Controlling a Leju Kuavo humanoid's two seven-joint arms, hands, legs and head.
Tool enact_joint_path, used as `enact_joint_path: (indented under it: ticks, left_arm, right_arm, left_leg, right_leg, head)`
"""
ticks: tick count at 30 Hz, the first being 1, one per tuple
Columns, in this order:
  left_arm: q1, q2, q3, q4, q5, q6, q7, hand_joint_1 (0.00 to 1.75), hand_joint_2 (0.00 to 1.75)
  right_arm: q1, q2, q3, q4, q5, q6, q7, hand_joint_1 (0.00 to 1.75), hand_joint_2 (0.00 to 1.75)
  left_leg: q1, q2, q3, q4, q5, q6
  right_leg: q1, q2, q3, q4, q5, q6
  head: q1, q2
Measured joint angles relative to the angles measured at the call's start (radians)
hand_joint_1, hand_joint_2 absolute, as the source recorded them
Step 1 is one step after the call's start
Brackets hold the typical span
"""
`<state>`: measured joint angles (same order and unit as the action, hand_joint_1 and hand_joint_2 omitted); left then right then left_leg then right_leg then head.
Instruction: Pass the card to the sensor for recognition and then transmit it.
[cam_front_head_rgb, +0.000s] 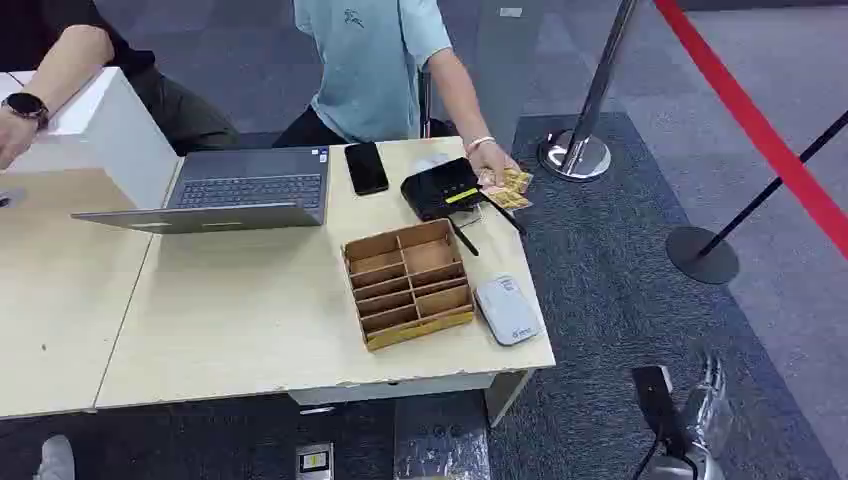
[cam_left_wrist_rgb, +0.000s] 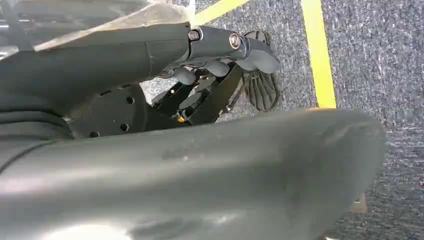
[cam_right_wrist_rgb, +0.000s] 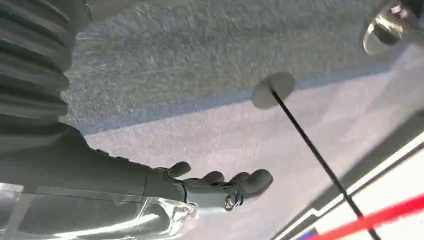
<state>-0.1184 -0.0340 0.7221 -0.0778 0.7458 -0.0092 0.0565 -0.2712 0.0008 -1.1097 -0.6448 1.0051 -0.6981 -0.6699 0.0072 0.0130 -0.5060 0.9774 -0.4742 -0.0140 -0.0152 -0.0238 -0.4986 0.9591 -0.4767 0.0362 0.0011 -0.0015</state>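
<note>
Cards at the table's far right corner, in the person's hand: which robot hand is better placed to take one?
Right, probably. The cards sit at the table's right end, and the right hand hangs low on that side, holding nothing. The left hand hangs by the robot's body.

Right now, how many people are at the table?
2 at the far side: one in a light blue shirt holding cards by the black sensor, one in dark clothes left, behind the laptop.

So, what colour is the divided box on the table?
Brown cardboard, with a yellowish front edge; the divided box shows best in the head view.
</note>
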Motion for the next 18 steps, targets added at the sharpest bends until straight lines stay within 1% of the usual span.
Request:
enact_joint_path:
  ticks: [3,6,8,12,13,15,16,18]
  left_arm:
    - [0.001,0.0,0.0,-0.002,-0.003,0.0,0.002,0.0,0.0]
    - [0.002,0.0,-0.001,-0.003,-0.005,0.0,0.008,0.0,0.0]
    - [0.002,0.0,-0.002,-0.004,-0.009,0.0,0.016,0.0,0.0]
    - [0.004,0.001,-0.005,-0.009,-0.014,0.0,0.021,0.0,0.0]
    - [0.005,0.001,-0.006,-0.01,-0.016,0.0,0.022,0.0,0.0]
    - [0.005,0.002,-0.01,-0.012,-0.02,0.0,0.031,0.0,0.0]
    - [0.005,0.002,-0.011,-0.013,-0.023,0.0,0.035,0.0,0.0]
    - [0.007,0.004,-0.017,-0.013,-0.027,0.0,0.038,0.0,0.0]
  right_arm:
    - [-0.003,0.015,0.005,-0.047,-0.037,0.0,0.0,0.0,1.75]
    - [0.0,0.031,0.038,-0.104,-0.103,0.0,0.02,0.0,1.75]
    - [0.007,0.04,0.073,-0.154,-0.148,0.0,0.062,0.0,1.75]
    - [0.031,0.054,0.162,-0.258,-0.162,0.0,0.149,0.0,1.75]
    - [0.035,0.057,0.191,-0.283,-0.161,0.0,0.165,0.0,0.0]
    - [0.041,0.061,0.239,-0.324,-0.154,0.0,0.201,0.0,0.0]
    - [0.045,0.063,0.266,-0.35,-0.147,0.0,0.219,0.0,1.75]
    - [0.049,0.065,0.317,-0.392,-0.14,0.0,0.246,0.0,1.75]
  left_leg:
    - [0.0,0.0,0.0,0.0,0.0,0.0]
    - [0.0,0.0,0.0,0.0,0.0,0.0]
    - [0.0,0.0,0.0,0.0,0.0,0.0]
    - [0.0,0.0,0.0,0.0,0.0,0.0]
    - [0.0,0.0,0.0,0.0,0.0,0.0]
    - [0.0,0.0,0.0,0.0,0.0,0.0]
    - [0.0,0.0,0.0,0.0,0.0,0.0]
    - [0.0,0.0,0.0,0.0,0.0,0.0]
  right_leg:
    - [0.0,0.0,0.0,0.0,0.0,0.0]
    - [0.0,0.0,0.0,0.0,0.0,0.0]
    - [0.0,0.0,0.0,0.0,0.0,0.0]
    - [0.0,0.0,0.0,0.0,0.0,0.0]
    - [0.0,0.0,0.0,0.0,0.0,0.0]
    - [0.0,0.0,0.0,0.0,0.0,0.0]
    - [0.0,0.0,0.001,0.0,0.0,0.0]
    - [0.0,0.0,0.001,0.001,0.0,0.0]
  head:
    - [0.0,0.0]
    - [0.0,0.0]
    - [0.0,0.0]
    - [0.0,0.0]
    - [0.0,0.0]
    - [0.0,0.0]
    - [0.0,0.0]
    - [0.0,0.0]
